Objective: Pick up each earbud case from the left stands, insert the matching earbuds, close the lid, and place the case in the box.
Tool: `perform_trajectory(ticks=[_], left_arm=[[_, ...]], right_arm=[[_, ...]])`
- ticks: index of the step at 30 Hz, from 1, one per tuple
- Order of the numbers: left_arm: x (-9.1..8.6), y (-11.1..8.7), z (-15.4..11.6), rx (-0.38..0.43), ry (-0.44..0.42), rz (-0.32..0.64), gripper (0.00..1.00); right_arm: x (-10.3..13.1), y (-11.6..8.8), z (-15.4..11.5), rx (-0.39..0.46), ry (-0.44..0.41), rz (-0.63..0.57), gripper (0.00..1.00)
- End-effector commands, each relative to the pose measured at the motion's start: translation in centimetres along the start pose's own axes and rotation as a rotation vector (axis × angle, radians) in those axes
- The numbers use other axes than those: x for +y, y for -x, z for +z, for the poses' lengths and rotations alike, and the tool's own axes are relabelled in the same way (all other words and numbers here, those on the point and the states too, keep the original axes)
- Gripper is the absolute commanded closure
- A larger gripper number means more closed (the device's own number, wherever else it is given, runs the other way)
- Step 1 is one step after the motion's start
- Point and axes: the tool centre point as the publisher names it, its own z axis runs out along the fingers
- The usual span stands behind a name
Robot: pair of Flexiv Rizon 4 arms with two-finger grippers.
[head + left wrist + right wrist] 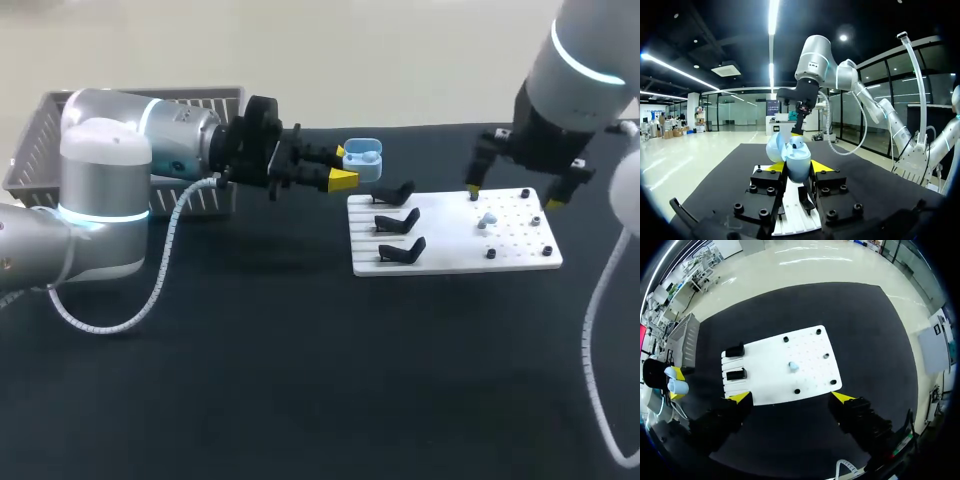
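Note:
My left gripper (pixel 343 172) is shut on a light blue earbud case (pixel 363 157) with its lid open, held in the air beyond the far left corner of the white board (pixel 450 250). In the left wrist view the case (pixel 794 157) stands upright between the yellow tips of the left gripper (pixel 797 169). Three black stands (pixel 398 221) on the board's left side are empty. A light blue earbud (pixel 487 220) lies among the board's pegs. My right gripper (pixel 513 196) hangs open above the board's right part; the earbud (pixel 793 366) lies ahead of the right gripper (pixel 791 399).
A grey slatted basket (pixel 40 130) stands at the back left behind my left arm. Small black pegs (pixel 491 254) dot the board's right half. The black tabletop (pixel 300 380) stretches in front of the board.

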Motion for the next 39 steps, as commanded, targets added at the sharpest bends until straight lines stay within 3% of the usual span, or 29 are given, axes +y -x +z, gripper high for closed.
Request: perform_trajectory(ticks=[1, 2, 4, 5, 21, 39], left_arm=[[0.0, 0.0, 0.0, 0.000, 0.001, 0.001, 1.00], [0.0, 0.0, 0.0, 0.000, 0.001, 0.001, 1.00], [0.0, 0.0, 0.0, 0.000, 0.001, 0.001, 1.00], [0.0, 0.0, 0.0, 0.000, 0.001, 0.001, 1.00], [0.0, 0.0, 0.0, 0.000, 0.001, 0.001, 1.00], [0.0, 0.0, 0.0, 0.000, 0.001, 0.001, 1.00]], right_arm=[[0.5, 0.5, 1.1, 0.014, 0.001, -0.003, 0.04], [0.4, 0.6, 1.4, 0.022, 0.008, 0.001, 0.09], [0.2, 0.9, 2.0, 0.041, 0.019, 0.014, 0.41], [0.2, 1.0, 2.3, 0.045, 0.022, 0.016, 0.48], [0.3, 1.3, 5.2, 0.121, 0.071, 0.002, 0.53], [-0.1, 1.8, 7.6, 0.160, 0.071, 0.019, 0.54]])
